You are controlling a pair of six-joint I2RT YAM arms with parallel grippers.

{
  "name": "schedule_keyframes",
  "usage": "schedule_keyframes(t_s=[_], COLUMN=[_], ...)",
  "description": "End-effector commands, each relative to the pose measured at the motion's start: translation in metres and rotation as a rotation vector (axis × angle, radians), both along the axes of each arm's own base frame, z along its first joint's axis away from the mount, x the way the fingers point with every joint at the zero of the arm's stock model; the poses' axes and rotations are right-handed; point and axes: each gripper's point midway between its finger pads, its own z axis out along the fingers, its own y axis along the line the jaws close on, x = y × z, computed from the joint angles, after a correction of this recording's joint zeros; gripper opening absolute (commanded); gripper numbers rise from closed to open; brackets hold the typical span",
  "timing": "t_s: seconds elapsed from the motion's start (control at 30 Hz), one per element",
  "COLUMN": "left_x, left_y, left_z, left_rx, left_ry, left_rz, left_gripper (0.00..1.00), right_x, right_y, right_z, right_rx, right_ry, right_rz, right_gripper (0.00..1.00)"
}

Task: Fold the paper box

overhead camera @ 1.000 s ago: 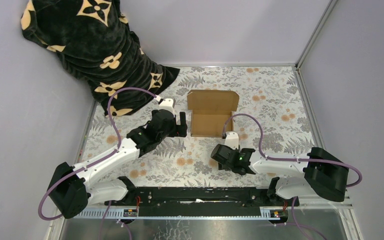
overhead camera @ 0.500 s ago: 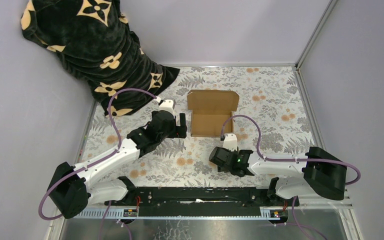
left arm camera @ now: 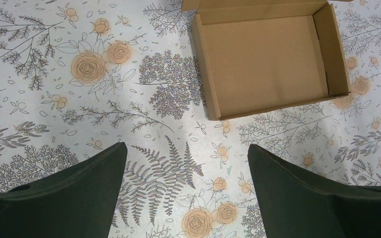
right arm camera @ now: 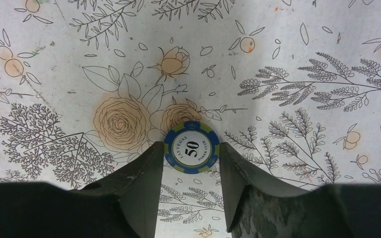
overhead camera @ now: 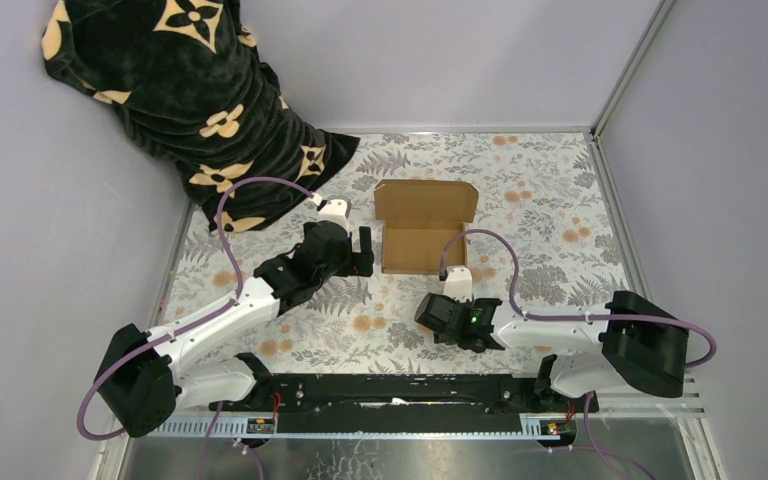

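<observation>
The paper box (overhead camera: 425, 225) is sitting on the floral-printed surface (overhead camera: 560, 200) as an open brown cardboard tray. Its walls are standing up and its lid flap is folded open on the far side. The left arm (overhead camera: 260, 290) is reaching toward the box's left side. The left jaws are hanging just beside that left wall, spread wide and holding nothing. The right arm (overhead camera: 550, 330) is stretching across on the near side of the box. The right jaws are standing about half open around a blue-and-green poker chip (right arm camera: 192, 147) marked 50. The chip is lying flat on the surface, apart from the box, with a fingertip (right arm camera: 151, 163) sitting against each side of its rim. They are actually pinching it. A black blanket (overhead camera: 190, 100) with tan flowers is slumping against the wall, far to the box's left.
</observation>
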Motion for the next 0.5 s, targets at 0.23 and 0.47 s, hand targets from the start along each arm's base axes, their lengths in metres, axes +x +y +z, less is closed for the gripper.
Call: schedule_keyframes(t_s=[0.23,0.47], left_x=[0.001,0.002], left_y=[-0.003,-0.002], left_z=[0.006,0.008], left_rx=[-0.023,-0.024], left_ry=[-0.028,-0.031], left_rz=[-0.006,-0.003], left_gripper=[0.99,0.99], right_x=[-0.028,-0.012], right_y=[-0.012,0.000], right_z=[-0.034,-0.046], right_rx=[-0.134,-0.113], right_ry=[0.163,0.166], right_rz=[0.045,0.057], right_gripper=[0.46,0.45])
